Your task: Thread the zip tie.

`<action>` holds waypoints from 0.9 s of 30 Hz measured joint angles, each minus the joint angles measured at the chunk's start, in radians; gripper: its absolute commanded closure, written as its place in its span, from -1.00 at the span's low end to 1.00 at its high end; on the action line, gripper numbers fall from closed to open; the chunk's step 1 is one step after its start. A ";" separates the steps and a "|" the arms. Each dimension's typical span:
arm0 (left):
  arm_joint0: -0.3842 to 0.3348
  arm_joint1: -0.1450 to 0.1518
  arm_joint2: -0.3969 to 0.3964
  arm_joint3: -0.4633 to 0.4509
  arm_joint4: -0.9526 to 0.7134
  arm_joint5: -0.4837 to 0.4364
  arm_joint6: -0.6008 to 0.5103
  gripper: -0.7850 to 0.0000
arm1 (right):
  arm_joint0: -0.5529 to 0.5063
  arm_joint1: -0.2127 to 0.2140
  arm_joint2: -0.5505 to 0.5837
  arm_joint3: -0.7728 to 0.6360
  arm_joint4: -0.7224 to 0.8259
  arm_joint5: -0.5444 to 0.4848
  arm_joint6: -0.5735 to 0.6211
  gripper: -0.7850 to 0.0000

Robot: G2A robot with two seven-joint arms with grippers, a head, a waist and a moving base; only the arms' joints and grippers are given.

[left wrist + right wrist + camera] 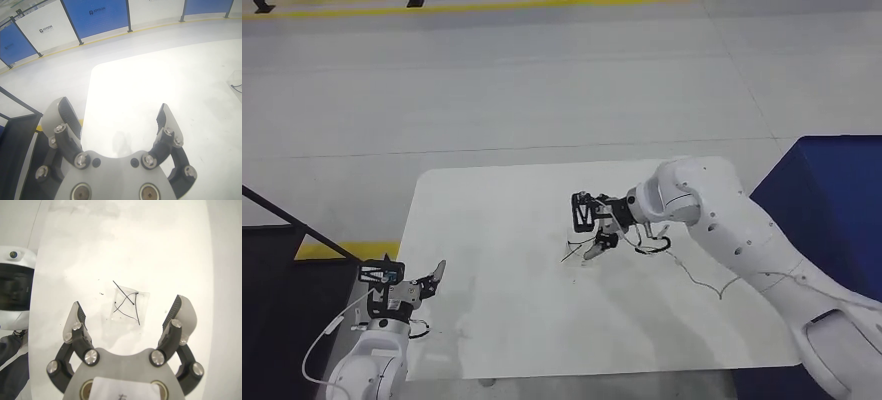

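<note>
Four thin black zip ties (pixel 130 303) lie crossed over one another on a small clear plastic tray (pixel 146 306) near the middle of the white table (pixel 502 310). My right gripper (pixel 127 300) hovers above them, open, with nothing between its fingers; from above the right gripper (pixel 590 232) stands right beside the zip ties (pixel 570 250). My left gripper (pixel 113 102) is open and empty over the table's near left corner, far from the ties; the top view places the left gripper (pixel 412 275) at that edge. The tray's corner (pixel 234 83) shows off to its side.
A thin white cable (pixel 702 282) trails across the table by the right arm. A blue barrier (pixel 832 200) stands past the table's right side, and a black frame (pixel 282 225) stands to the left. Blue and white fence panels (pixel 98 17) line the floor beyond.
</note>
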 measured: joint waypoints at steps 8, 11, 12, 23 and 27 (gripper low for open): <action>0.000 0.000 0.000 0.000 0.000 0.000 0.000 -1.00 | -0.002 0.000 -0.002 -0.003 0.002 0.000 -0.003 -1.00; 0.000 0.000 0.000 0.000 0.000 0.000 0.000 -1.00 | -0.009 0.012 -0.001 -0.073 0.016 0.000 -0.081 -1.00; 0.000 0.000 0.000 0.000 0.000 0.000 0.000 -1.00 | -0.004 0.018 -0.005 -0.081 -0.009 0.000 -0.096 -1.00; 0.000 0.000 0.000 0.000 0.000 0.000 0.000 -1.00 | 0.142 0.019 -0.161 -0.047 -0.097 0.000 -0.051 0.44; 0.000 0.000 0.000 0.000 0.000 0.000 0.000 -1.00 | 0.207 0.010 -0.254 -0.006 -0.084 0.000 -0.061 1.00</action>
